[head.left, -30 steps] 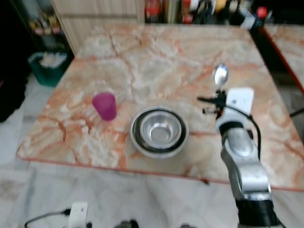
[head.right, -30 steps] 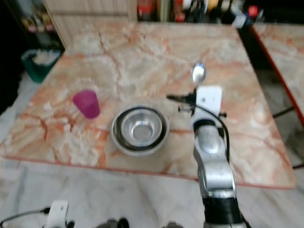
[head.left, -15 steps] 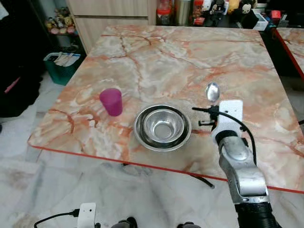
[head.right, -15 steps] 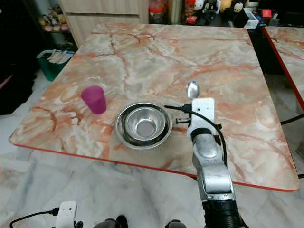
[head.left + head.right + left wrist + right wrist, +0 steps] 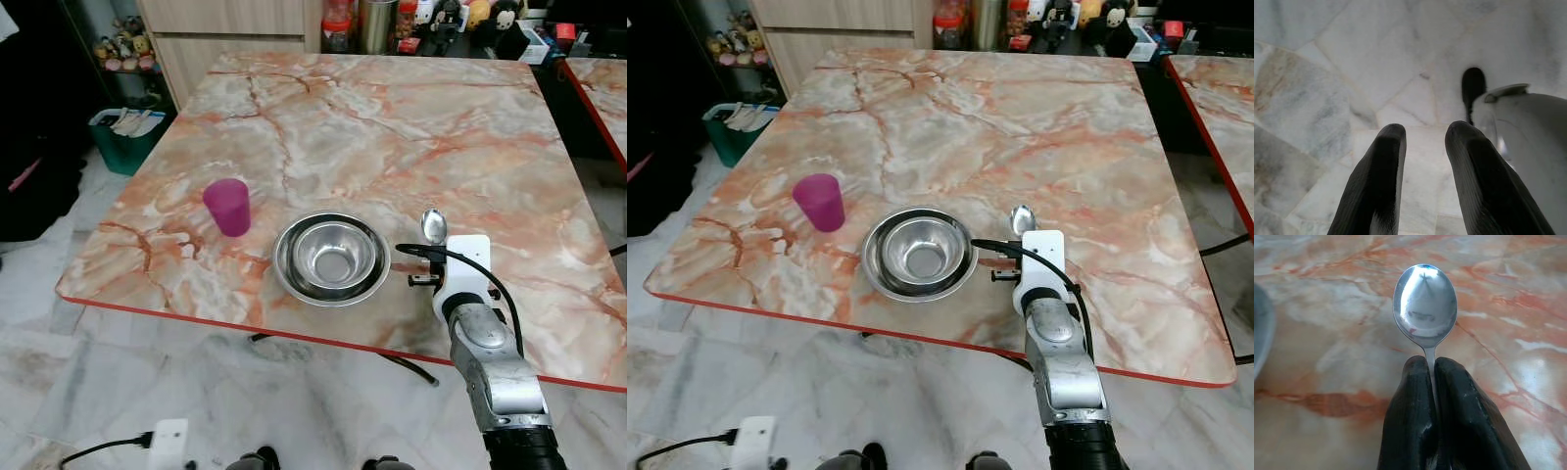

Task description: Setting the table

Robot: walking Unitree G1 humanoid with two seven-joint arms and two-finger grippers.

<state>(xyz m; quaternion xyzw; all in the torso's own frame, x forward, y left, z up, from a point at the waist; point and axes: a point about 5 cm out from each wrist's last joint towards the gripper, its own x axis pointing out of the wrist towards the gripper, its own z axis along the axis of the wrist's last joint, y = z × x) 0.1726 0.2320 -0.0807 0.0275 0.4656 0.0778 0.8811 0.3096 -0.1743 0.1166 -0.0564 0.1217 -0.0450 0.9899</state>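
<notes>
Marble table (image 5: 392, 127); right claw (image 5: 1432, 382) clamps spoon (image 5: 1425, 306) by handle, bowl end pointing away, beside steel bowl (image 5: 331, 258).

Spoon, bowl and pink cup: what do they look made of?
Spoon, held in the right gripper: polished metal, mirror reflections. Bowl: likely stainless steel, bright rings of glare. Cup: probably plastic, matte translucent magenta.

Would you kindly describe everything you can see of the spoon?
The spoon is shiny metal with a smooth oval bowl that mirrors its surroundings. Its thin neck is clamped in the right pincer, which hides the rest of the handle. It hangs just above the marble table, right of the steel bowl, apart from it.
</notes>
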